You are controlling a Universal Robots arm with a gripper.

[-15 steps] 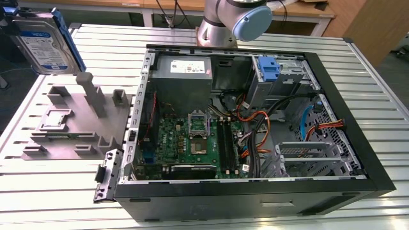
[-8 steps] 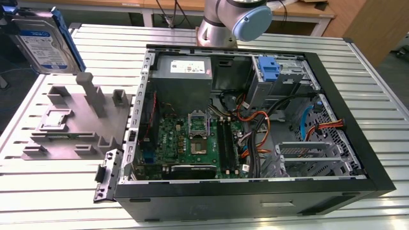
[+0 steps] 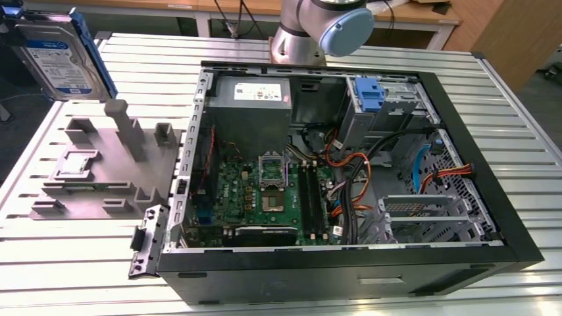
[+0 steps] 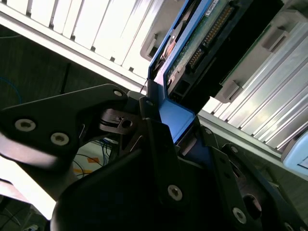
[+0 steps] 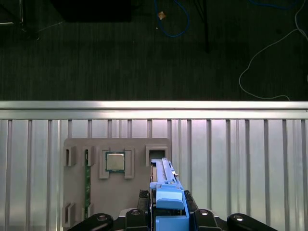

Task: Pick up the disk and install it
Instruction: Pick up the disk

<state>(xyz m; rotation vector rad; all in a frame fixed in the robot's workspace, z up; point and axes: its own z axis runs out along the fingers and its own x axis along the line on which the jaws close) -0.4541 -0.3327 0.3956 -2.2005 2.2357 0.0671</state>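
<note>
Workshop lab: slatted bench [image 3: 79, 263], opened computer [image 3: 333, 276]

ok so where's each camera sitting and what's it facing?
Exterior view: off-arm, high, looking down on the open computer case and grey holder block; the arm base shows.
First wrist view: on the wrist, facing down past the end effector onto the holder block.
Second wrist view: close along the end effector, shut on the disk.
Shared: all three show the disk.
</note>
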